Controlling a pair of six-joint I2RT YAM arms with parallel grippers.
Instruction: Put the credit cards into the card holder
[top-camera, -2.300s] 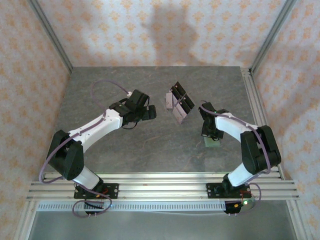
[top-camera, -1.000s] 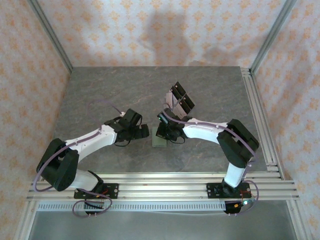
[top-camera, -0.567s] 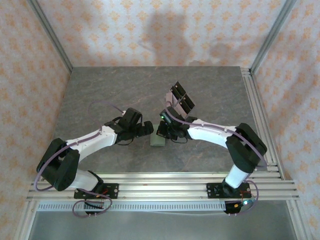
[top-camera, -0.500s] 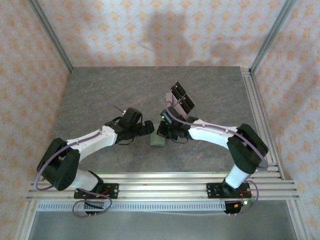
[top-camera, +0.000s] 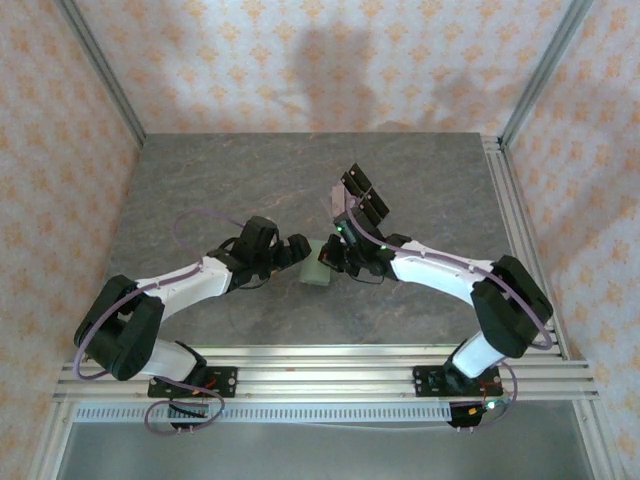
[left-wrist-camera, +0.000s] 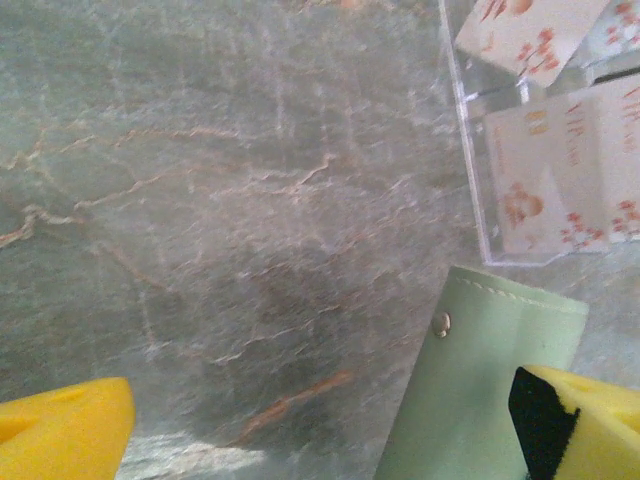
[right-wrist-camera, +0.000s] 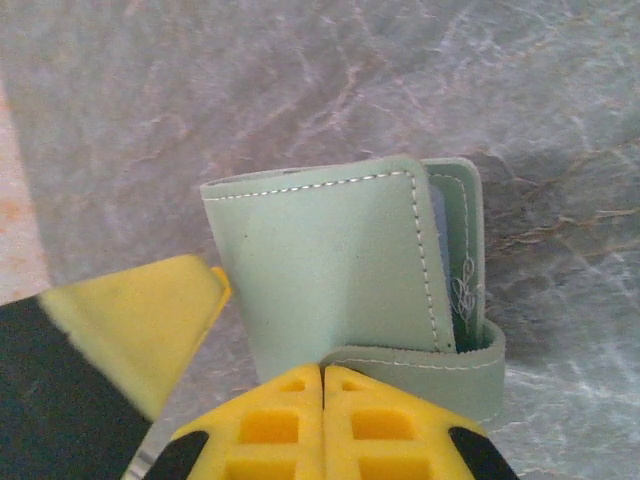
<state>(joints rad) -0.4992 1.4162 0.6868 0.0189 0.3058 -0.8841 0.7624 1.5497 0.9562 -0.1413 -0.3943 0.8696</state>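
The card holder sits near the middle of the desk, between the two arms, which reach in from left and right. It is pale green and folded, with white stitching along its edges and a small metal stud on its outer face.

The right pincer has its yellow fingers pressed together, with no gap between them. They are clamped on the near edge of the card holder, where the strap curls in under the tips. The right wrist view shows the fold facing left and the open edges facing right.

The left pincer stands wide apart. One yellow fingertip is over bare desk. The other, black on its inner side, rests against the card holder at its left side. It has closed on nothing.

The credit cards are just beyond the card holder, a little to the right and farther from the arms. From above they look dark. The left wrist view shows pale cards with reddish floral print and lettering inside a clear tray, whose corner comes close to the card holder's far edge.
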